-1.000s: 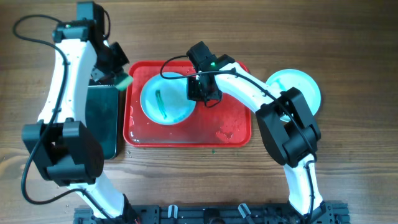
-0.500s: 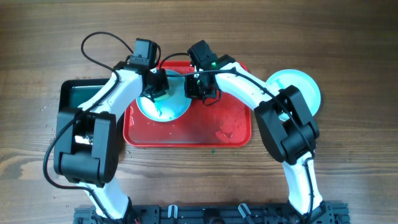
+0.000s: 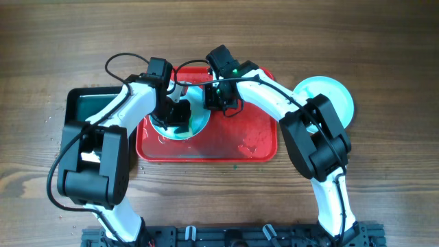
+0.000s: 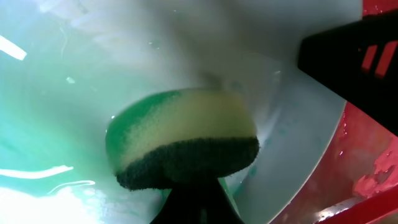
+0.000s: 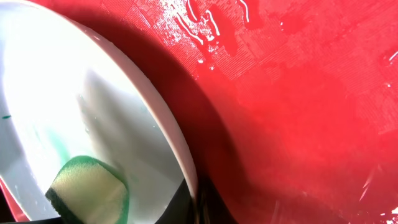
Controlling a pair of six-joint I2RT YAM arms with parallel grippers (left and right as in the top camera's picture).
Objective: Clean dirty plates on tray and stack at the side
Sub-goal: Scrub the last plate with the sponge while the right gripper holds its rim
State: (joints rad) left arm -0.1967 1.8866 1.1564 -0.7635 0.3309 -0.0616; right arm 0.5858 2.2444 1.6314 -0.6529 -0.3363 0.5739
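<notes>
Plate [image 4: 62,93] fills your left wrist view, pale turquoise and wet, with a green and yellow sponge [image 4: 186,140] pressed against its inner face. Your left tool [image 3: 177,113] is clamped on that sponge. Your right tool [image 3: 218,99] is pinched on the plate's right rim and holds it tilted over the red tray [image 3: 254,147], whose floor is wet. Faint green streaks show near the sponge. Farther right, off the tray, a second plate [image 3: 329,92] lies on the bench [image 3: 384,192], partly behind your right arm. At the far left a black tray [image 3: 86,103] sits just beside the red one.
</notes>
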